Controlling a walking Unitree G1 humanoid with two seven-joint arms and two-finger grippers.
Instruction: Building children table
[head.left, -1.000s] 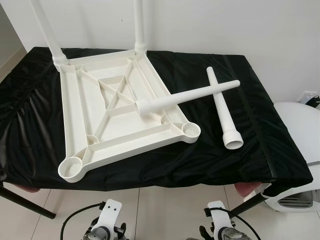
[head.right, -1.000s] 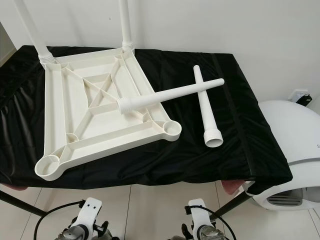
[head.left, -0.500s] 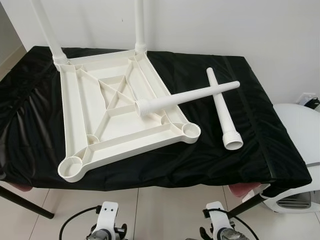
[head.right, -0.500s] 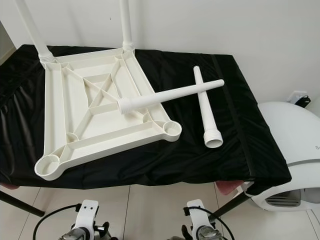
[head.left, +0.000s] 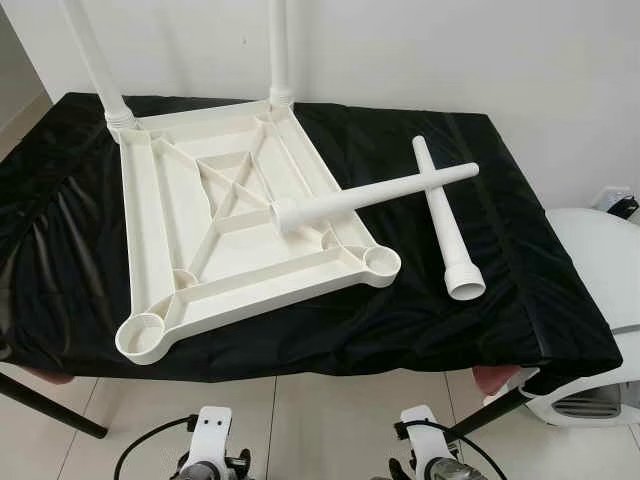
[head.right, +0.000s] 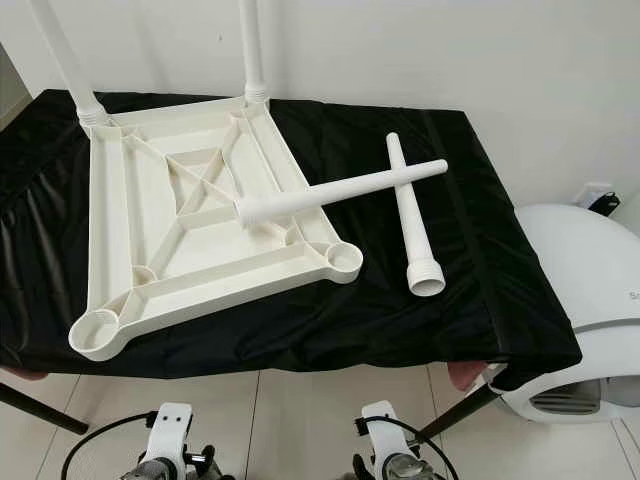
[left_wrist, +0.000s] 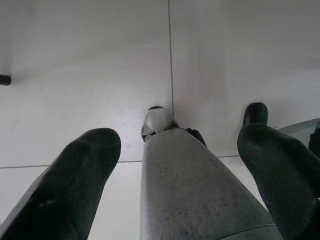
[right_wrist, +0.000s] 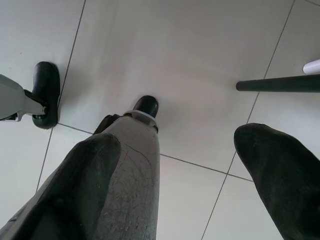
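Note:
A white plastic children's table top lies upside down on a black-covered table. Two white legs stand upright in its far corners, the left leg and the right leg. Its near-left socket and near-right socket hold nothing. One loose leg rests on the top's right rim and crosses over another loose leg lying on the cloth. Both arms hang below the table's front edge. My left gripper and right gripper are open over the tiled floor, holding nothing.
A white rounded appliance stands close to the table's right end. Black table legs slant to the floor at the near left and the near right. A white wall runs behind the table. My own legs and feet show between the fingers.
The camera has hardly moved. The table top and loose legs lie as before. Both wrists sit at about the same height, and the right one has drifted left.

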